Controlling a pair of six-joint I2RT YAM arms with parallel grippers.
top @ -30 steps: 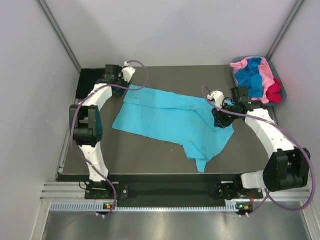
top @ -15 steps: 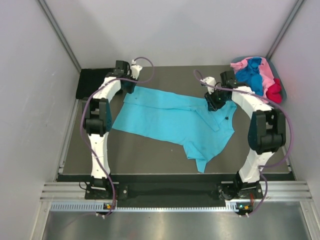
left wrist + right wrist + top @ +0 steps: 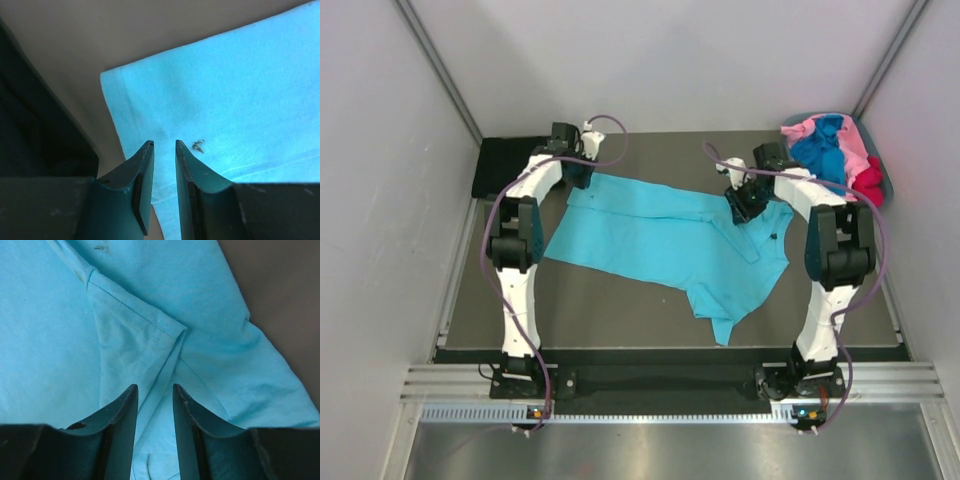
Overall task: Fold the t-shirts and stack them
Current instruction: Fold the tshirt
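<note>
Two YAM arms reaching from near edge of table (image 3: 620,300) across light turquoise t-shirt (image 3: 660,235), lying spread flat mid-table, partly folded, one sleeve pointing nearward. Left gripper (image 3: 164,144) hovering over shirt's far-left stitched corner, jaws narrowly parted, gripping nothing. Right gripper (image 3: 154,386) hanging above far-right sleeve seam, jaws parted, empty. Both apparently lining up to pinch far edge for next fold. Black t-shirt (image 3: 500,165) lying at far-left corner. Pink t-shirt (image 3: 807,128), royal blue t-shirt (image 3: 818,152), red t-shirt (image 3: 868,186) waiting heaped in grey-blue tub (image 3: 889,188), far right.
</note>
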